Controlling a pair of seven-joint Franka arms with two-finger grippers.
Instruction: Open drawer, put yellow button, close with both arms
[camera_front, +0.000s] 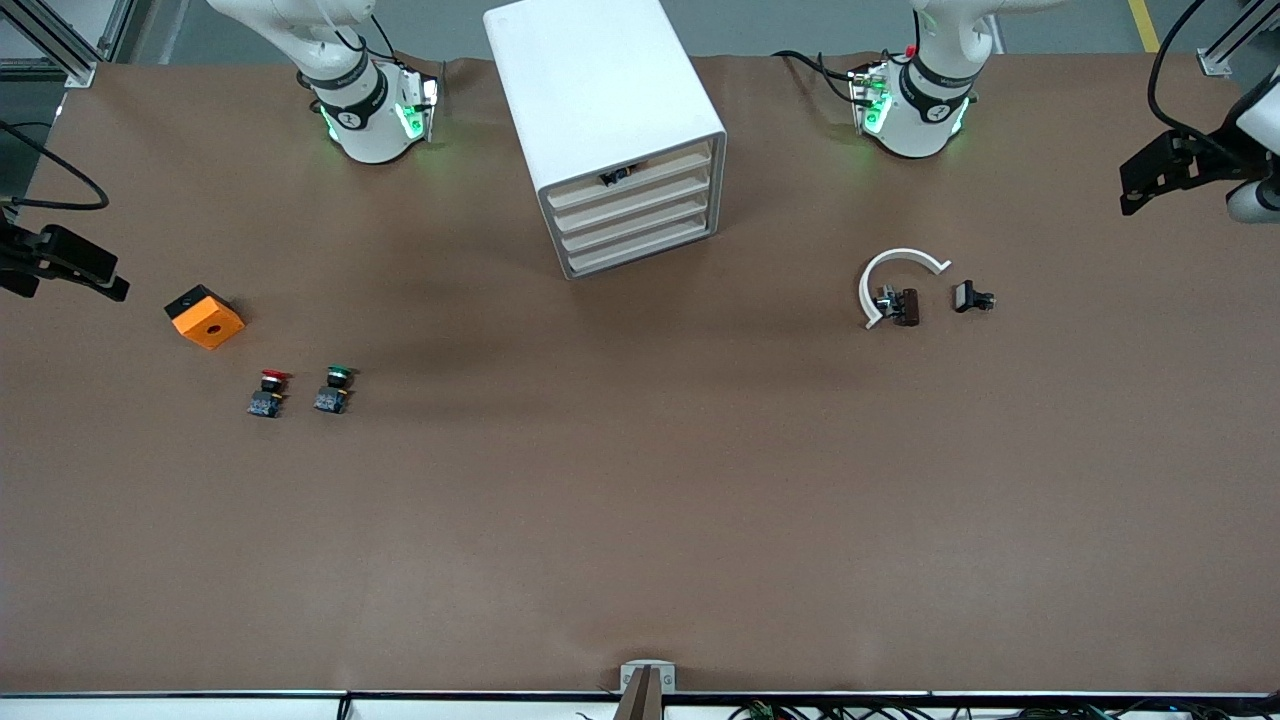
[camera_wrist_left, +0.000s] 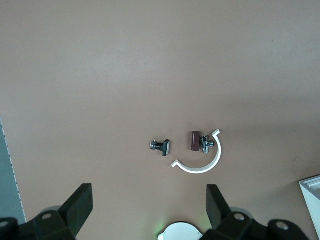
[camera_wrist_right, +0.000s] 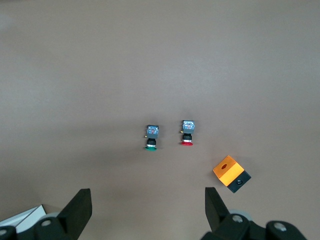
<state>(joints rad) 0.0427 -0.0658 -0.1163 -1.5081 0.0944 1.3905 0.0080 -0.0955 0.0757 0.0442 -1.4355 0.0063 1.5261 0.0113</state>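
Drawer (camera_front: 633, 182): uppermost in the white cabinet (camera_front: 590, 90), closed; something small and dark is seen at its upper edge.
Yellow button: not made out.
Red-capped button (camera_front: 268, 393), green-capped button (camera_front: 333, 390): side by side toward the right arm's end, near the orange cube (camera_front: 205, 316).
White clip (camera_front: 893, 280), black part (camera_front: 972, 298): toward the left arm's end.
Left claw (camera_wrist_left: 147, 207): open, held over bare brown surface (camera_front: 640, 500).
Right claw (camera_wrist_right: 147, 207): open, likewise.

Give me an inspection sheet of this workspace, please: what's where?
Surface: brown table, bare in the middle.
Job's things: cabinet between the arm bases; top drawer looks shut, a small dark thing at its upper edge; yellow button nowhere seen.
Clutter: orange cube, red button and green button toward the right arm's end; white clip, brown part and black part toward the left arm's end.
Grippers: left gripper open, empty, over its end of the table; right gripper likewise; the left arm is moving, the right arm waits.
Cables: black cable beside the right gripper; more at the bases.
Surroundings: grey floor, metal frame.
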